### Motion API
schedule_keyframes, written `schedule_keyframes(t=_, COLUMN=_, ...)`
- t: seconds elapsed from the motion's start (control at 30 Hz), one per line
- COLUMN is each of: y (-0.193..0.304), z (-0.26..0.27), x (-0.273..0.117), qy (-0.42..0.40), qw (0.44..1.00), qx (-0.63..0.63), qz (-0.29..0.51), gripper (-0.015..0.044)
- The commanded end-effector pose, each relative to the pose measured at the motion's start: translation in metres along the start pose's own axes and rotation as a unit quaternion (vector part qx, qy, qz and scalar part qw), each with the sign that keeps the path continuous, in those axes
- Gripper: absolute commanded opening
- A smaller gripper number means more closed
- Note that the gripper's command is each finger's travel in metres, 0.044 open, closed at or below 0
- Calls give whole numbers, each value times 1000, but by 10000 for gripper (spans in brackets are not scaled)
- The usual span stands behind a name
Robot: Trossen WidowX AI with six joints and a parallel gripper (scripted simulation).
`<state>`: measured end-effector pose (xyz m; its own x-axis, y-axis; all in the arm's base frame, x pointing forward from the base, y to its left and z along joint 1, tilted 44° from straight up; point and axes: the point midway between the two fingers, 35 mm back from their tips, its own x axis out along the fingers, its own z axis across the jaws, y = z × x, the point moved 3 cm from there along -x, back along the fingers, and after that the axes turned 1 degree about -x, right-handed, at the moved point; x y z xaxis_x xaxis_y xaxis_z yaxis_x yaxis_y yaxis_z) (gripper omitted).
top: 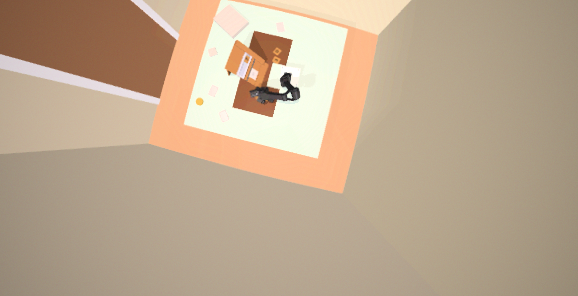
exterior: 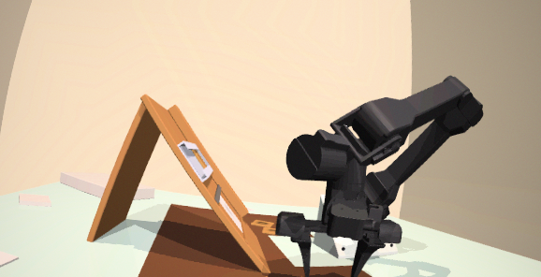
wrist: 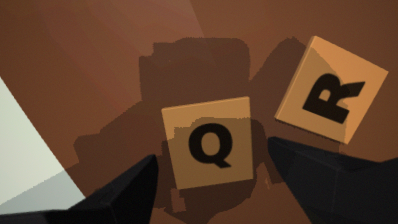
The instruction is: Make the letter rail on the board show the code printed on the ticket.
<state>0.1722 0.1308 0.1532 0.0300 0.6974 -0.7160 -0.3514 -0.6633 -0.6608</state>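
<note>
The Q tile (wrist: 175, 150) lies face up on the brown mat (wrist: 110, 65), between the spread fingertips. My gripper (wrist: 212, 152) (exterior: 330, 273) is open and points down around it, not touching its sides. The R tile (wrist: 350, 105) lies turned, beyond the right fingertip. The leaning board (top: 231, 65) (exterior: 164, 131) carries the pale rail (top: 242, 71) (exterior: 189, 160), with an orange tile (top: 248, 59) showing in its upper part in the top view. The ticket (top: 254, 74) (exterior: 230, 212) is below the rail, its print unreadable here. Two more tiles lie on the mat behind, letters unreadable.
The white arm base (exterior: 343, 251) stands beside the mat. A large pale block (top: 231, 21) (exterior: 105, 188) and several small pale pieces lie around on the counter. An orange round thing (top: 199, 101) lies near the counter's left edge in the top view.
</note>
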Motion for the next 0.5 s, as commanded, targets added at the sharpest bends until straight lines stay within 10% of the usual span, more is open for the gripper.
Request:
schedule_keyframes(t=0.0, y=1, z=0, x=6, qy=1, qw=1000, qx=2, qz=3, gripper=340)
schedule_keyframes(t=0.47, y=1, z=0, x=13, qy=0, qw=1000, qx=2, qz=2, gripper=333)
